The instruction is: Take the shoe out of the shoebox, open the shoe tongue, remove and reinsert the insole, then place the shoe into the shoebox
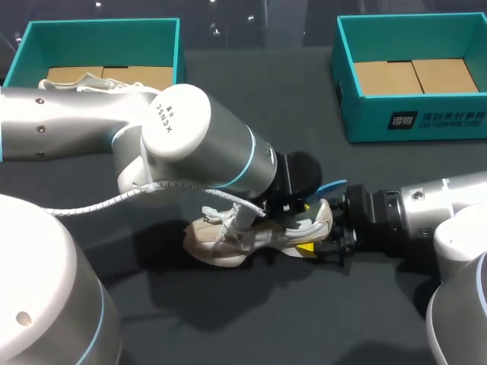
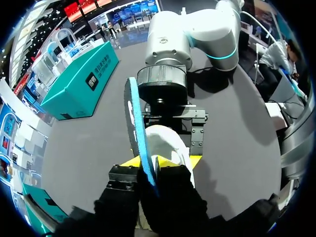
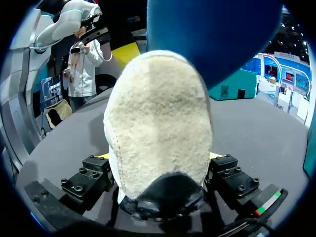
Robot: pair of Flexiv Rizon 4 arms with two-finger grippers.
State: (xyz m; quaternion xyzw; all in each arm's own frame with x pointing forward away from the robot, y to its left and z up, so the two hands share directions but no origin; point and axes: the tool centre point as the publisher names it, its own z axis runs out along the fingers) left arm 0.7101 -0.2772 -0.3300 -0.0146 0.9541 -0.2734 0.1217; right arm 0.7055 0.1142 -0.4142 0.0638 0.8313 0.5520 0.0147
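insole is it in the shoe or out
Mostly out: the blue insole stands on edge above the white shoe, pinched in the left gripper. Whether its lower end is inside the shoe cannot be told.

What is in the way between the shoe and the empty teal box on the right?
Nothing stands on the table between the shoe and that shoebox. Only the left gripper, holding the blue insole, hangs over the shoe.

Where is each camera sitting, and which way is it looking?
Head view: above and behind, looking down on the dark table; left arm, right arm show.
Left wrist view: on that wrist, facing the right arm; left tool holds the blue foam insole.
Right wrist view: on that wrist, facing the fleecy beige sneaker in the right tool.
All share the sneaker.
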